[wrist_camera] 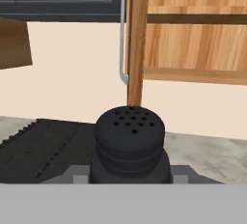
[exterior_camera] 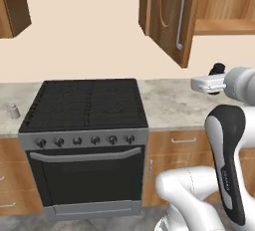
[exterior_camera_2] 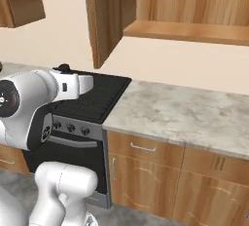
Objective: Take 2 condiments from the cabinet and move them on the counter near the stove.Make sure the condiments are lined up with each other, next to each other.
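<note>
**Robot arm carried a black shaker from the open cabinet toward the counter by the stove**

The gripper (exterior_camera: 217, 79) was clenched on the black shaker (wrist_camera: 129, 143), one of the two condiments. In the hand view the bottle filled the lower middle, its round perforated cap facing the camera and its body clamped between the finger tips. In the left base view its dark cap showed just above the white hand, in the air above the counter (exterior_camera: 169, 106) to the right of the stove (exterior_camera: 84, 108).

The step in hand appeared to be the carry: the bottle was out of the cabinet (exterior_camera: 219, 11) but not yet set down. The next move likely called for lowering it upright onto the bare marbled stone close to the stove's left edge, beside the grey shaker.

The grey shaker (exterior_camera: 13, 110) stood on the counter at the stove's far left, well apart from the held bottle. Lining the two up would probably mean bringing one across to the other's side of the range.

The cabinet door (exterior_camera: 174, 16) hung open, its long silver bar handle (exterior_camera: 182, 16) facing out, above and left of the hand. It looked like the main obstacle for any upward swing. Drawer fronts (exterior_camera_2: 146, 147) ran below the counter.
</note>
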Tool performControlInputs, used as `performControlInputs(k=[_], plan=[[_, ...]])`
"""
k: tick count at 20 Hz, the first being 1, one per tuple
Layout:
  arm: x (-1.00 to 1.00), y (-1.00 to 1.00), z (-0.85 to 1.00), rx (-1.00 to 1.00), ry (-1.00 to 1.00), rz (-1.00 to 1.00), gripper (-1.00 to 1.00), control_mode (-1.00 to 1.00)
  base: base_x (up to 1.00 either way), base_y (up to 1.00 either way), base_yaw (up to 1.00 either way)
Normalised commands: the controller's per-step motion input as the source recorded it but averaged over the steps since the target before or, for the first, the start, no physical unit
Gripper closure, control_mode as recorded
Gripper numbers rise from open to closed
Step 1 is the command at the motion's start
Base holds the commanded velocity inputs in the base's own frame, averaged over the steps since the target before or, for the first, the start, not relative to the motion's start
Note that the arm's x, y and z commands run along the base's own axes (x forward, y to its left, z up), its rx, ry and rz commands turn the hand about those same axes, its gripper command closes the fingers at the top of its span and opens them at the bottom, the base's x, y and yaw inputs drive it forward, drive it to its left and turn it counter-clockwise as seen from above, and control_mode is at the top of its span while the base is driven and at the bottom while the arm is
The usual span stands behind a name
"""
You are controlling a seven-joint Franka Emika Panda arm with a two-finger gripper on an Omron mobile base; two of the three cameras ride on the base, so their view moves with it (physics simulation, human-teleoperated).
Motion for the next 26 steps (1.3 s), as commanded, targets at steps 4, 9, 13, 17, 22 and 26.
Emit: performControlInputs(k=[4,9,13,17,22,26], plan=[[0.0,0.0,0.0,0.0,0.0,0.0,1.0,1.0,0.0,1.0,-0.16],[0.0,0.0,0.0,0.0,0.0,0.0,1.0,1.0,0.0,1.0,-0.13],[0.0,0.0,0.0,0.0,0.0,0.0,1.0,1.0,0.0,1.0,-0.04],[0.0,0.0,0.0,0.0,0.0,0.0,1.0,1.0,0.0,1.0,0.0],[0.0,0.0,0.0,0.0,0.0,0.0,1.0,1.0,0.02,1.0,0.0],[0.0,0.0,0.0,0.0,0.0,0.0,1.0,1.0,0.21,1.0,0.0]])
